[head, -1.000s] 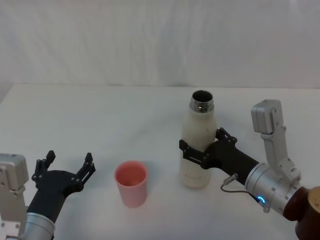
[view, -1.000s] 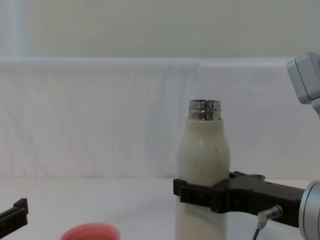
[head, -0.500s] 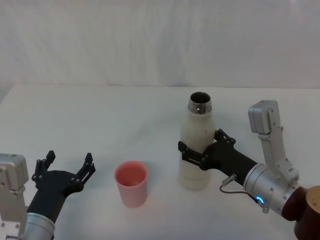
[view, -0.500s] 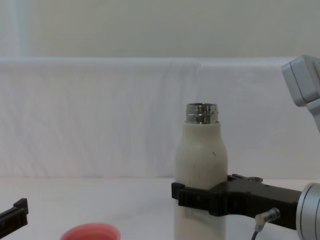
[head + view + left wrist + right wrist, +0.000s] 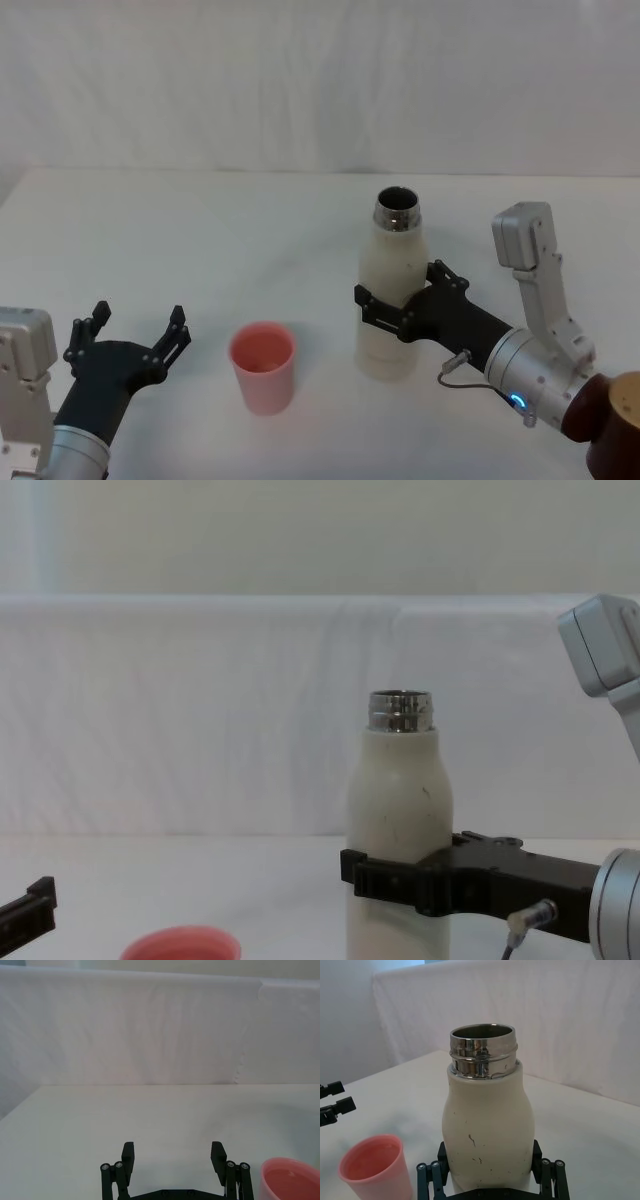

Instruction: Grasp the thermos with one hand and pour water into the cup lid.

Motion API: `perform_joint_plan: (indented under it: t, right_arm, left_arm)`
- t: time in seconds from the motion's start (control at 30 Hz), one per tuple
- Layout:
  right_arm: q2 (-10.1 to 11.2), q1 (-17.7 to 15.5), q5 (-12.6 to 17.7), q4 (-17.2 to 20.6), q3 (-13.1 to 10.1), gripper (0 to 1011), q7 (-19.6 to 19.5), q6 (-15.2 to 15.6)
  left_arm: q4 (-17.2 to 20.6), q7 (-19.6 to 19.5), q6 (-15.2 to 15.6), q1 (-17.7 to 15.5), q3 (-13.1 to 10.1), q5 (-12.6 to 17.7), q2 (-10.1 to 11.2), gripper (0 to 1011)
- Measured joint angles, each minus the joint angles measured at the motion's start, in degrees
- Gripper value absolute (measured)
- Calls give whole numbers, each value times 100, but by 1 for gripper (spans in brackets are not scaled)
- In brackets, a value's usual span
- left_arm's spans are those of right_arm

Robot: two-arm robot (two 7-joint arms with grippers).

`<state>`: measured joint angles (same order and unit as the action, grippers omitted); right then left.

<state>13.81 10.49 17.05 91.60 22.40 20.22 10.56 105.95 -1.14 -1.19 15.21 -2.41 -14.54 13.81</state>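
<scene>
The cream-white thermos (image 5: 390,290) stands upright right of centre, its steel neck open at the top. My right gripper (image 5: 394,309) is shut on the thermos around its lower body, one black finger on each side. The same thermos (image 5: 487,1125) and the right gripper (image 5: 490,1182) clamped on it show close up in the right wrist view, and the thermos (image 5: 398,830) rises above the gripper (image 5: 400,885) in the chest view. The salmon-pink cup lid (image 5: 263,366) sits upright to the thermos's left, apart from it. My left gripper (image 5: 135,336) rests open near the front left, empty.
A white table (image 5: 200,240) carries everything, with a white cloth backdrop (image 5: 320,80) behind it. A brown rounded joint at the front right corner is part of my right arm. The cup lid (image 5: 292,1180) lies just beside my left gripper (image 5: 172,1155).
The thermos, held in my right gripper, has shifted slightly left toward the cup lid and sits a little lower in the chest view. The left arm has not moved.
</scene>
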Motion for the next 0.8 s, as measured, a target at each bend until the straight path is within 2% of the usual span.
perform_joint_plan:
  t: [0.1, 0.2, 0.8]
  right_arm:
    - [-2, 0, -3, 0, -4, 958, 0, -1]
    - [-5, 0, -4, 0, -8, 1001, 2, -7]
    - [-13, -8, -15, 0, -17, 1001, 9, -7]
  left_arm:
    - [0, 0, 0, 0, 0, 0, 0, 1001]
    - [0, 0, 0, 0, 0, 0, 0, 1001]
    - [0, 0, 0, 0, 0, 0, 0, 1001]
